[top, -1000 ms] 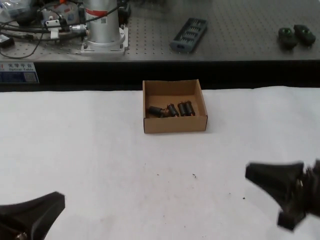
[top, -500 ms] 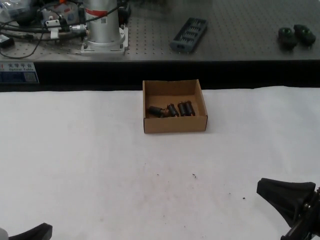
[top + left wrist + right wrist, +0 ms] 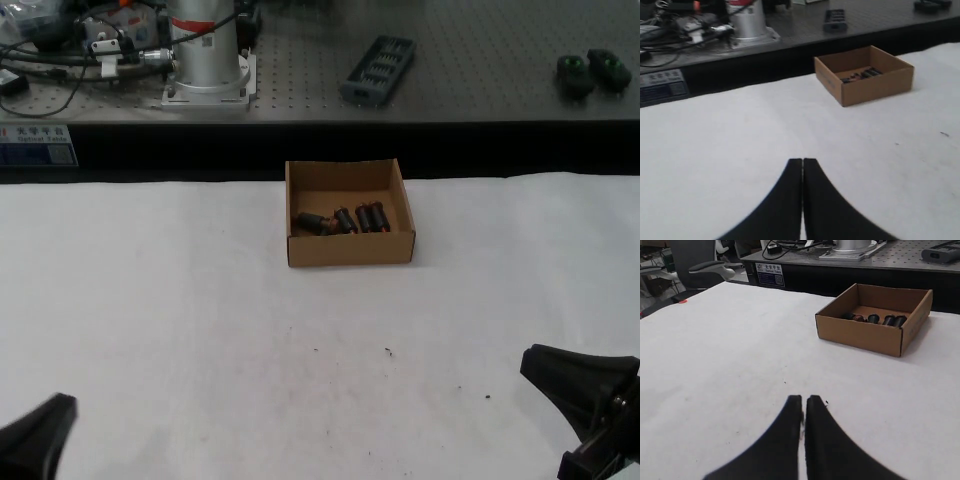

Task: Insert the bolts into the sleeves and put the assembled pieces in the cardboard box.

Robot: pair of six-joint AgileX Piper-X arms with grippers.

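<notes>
— Where are the pieces?
— The pieces [image 3: 345, 219] lie in the box [image 3: 350, 249]. They are dark and short, side by side in a row on its floor, closer to the near wall than the far one. The right wrist view shows them tucked behind the front wall.

— And the box?
— It is open-topped and stands on the white cloth [image 3: 200, 300], midway along the cloth's far edge and just short of it.

— The grippers?
— Both sit low at the cloth's near edge, well apart from the box. The left gripper [image 3: 802, 164] is by the near left corner, its fingers pressed flat together and holding nothing. The right gripper [image 3: 803, 401] is by the near right corner. Its fingers are drawn in tip to tip with only a hairline slit between them, and it too holds nothing. Both point out over the cloth.

— What's beyond the cloth?
— A dark strip, then a grey table [image 3: 480, 60] drilled with holes. Toward its left is a silver post [image 3: 205, 45] on a plate, with cables [image 3: 50, 50] beside it. A dark ribbed block [image 3: 378, 68] lies behind the box, and two black knobs [image 3: 592, 72] sit by the right edge. A blue label [image 3: 37, 144] is on the table's front face at the left.
</notes>
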